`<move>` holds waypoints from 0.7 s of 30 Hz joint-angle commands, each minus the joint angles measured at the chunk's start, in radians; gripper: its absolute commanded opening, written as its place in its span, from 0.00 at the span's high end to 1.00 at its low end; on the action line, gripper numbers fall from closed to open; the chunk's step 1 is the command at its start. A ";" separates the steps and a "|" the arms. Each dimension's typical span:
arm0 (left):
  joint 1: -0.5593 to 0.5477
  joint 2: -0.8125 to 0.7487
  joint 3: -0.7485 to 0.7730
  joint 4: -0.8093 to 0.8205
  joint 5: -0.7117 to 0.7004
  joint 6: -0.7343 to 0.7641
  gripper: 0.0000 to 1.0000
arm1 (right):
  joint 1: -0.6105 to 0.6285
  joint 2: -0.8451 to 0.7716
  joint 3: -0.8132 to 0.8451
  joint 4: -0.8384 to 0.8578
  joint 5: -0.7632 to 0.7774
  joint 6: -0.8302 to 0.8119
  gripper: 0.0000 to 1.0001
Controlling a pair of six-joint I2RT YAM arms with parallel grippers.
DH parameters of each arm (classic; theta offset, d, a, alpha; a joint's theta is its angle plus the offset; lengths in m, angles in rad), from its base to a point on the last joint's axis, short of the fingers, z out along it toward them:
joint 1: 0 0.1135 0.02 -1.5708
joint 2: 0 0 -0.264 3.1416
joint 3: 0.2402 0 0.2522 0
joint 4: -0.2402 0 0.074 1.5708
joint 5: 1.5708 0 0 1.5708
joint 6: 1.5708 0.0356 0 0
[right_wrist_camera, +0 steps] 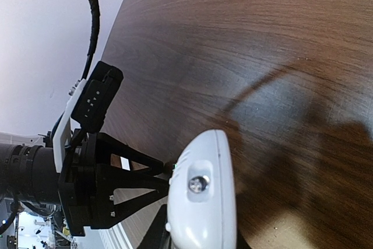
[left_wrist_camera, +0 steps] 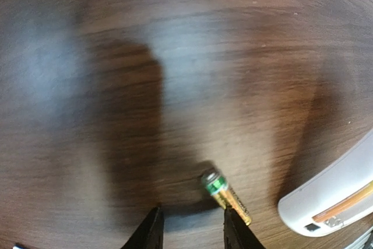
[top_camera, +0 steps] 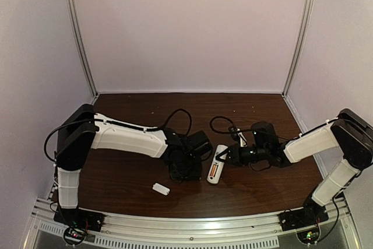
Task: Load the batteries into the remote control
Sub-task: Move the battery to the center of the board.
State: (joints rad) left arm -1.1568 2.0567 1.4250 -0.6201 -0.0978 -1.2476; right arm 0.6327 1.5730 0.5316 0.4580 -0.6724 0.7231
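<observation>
The left pincer [left_wrist_camera: 192,227] points down at the table [top_camera: 134,115] with its jaws partly apart and nothing between them. The golden battery [left_wrist_camera: 226,194], green at one end, lies on the wood at a slant, just ahead of the finger [left_wrist_camera: 238,232] on the remote's side. Whether it touches that fingertip cannot be told. Just past the same finger lies the remote control [top_camera: 217,164], back side up, its compartment uncovered and the orange battery [left_wrist_camera: 345,202] seated inside. The right pincer [top_camera: 229,155] faces the left one and is closed narrowly on the remote's far end, gripping it. The white cover piece [top_camera: 161,189] lies on the table on the left pincer's other side, well apart from the remote and nearer the arm bases.
</observation>
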 commanded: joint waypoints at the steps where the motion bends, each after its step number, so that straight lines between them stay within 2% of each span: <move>1: -0.010 0.094 0.052 -0.073 0.007 0.045 0.62 | -0.006 0.017 -0.010 0.006 0.012 -0.024 1.00; 11: -0.006 0.151 0.184 -0.118 -0.040 0.086 0.60 | -0.020 0.006 0.011 -0.036 0.054 -0.040 1.00; 21: -0.006 0.033 0.061 0.030 -0.072 0.078 0.55 | -0.088 -0.029 0.054 -0.146 0.103 -0.133 1.00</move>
State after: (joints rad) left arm -1.1606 2.1365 1.5482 -0.6498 -0.1432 -1.1763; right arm 0.5587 1.5394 0.5514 0.3840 -0.6323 0.6601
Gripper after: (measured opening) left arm 0.439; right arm 0.216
